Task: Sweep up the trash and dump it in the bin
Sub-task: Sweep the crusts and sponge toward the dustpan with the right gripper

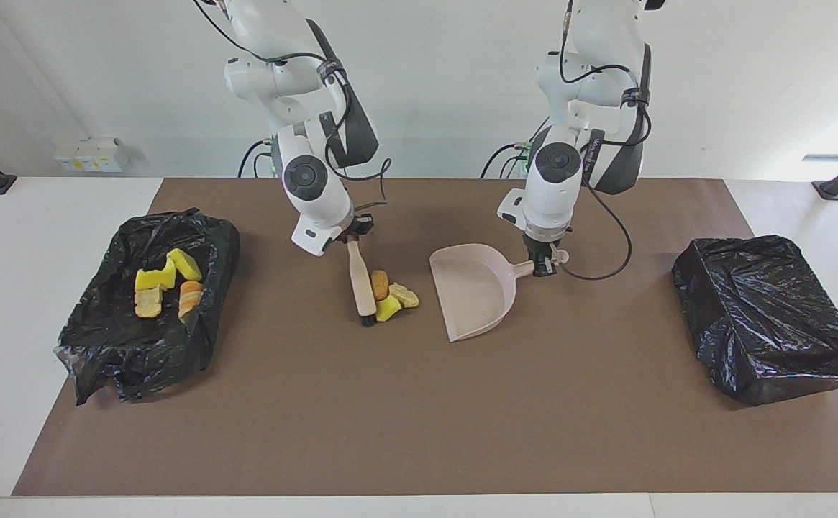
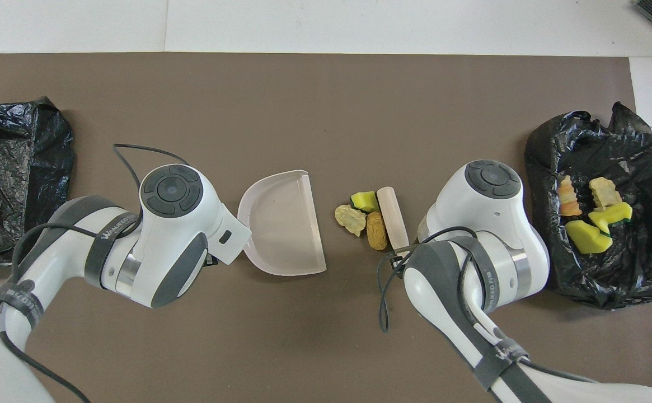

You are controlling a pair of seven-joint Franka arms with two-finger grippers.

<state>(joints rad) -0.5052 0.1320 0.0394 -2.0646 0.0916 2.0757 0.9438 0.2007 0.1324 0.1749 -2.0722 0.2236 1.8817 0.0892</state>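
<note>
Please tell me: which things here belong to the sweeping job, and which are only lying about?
Job: brush, dustpan, three chunks between them, open bag with four chunks.
Lying about: covered black box, wall box.

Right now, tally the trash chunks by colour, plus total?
Yellow: 3, one by the brush, two in the bag.
Beige: 2, one by the dustpan, one in the bag.
Orange-brown: 2, one at the brush, one in the bag.
Total: 7.
</note>
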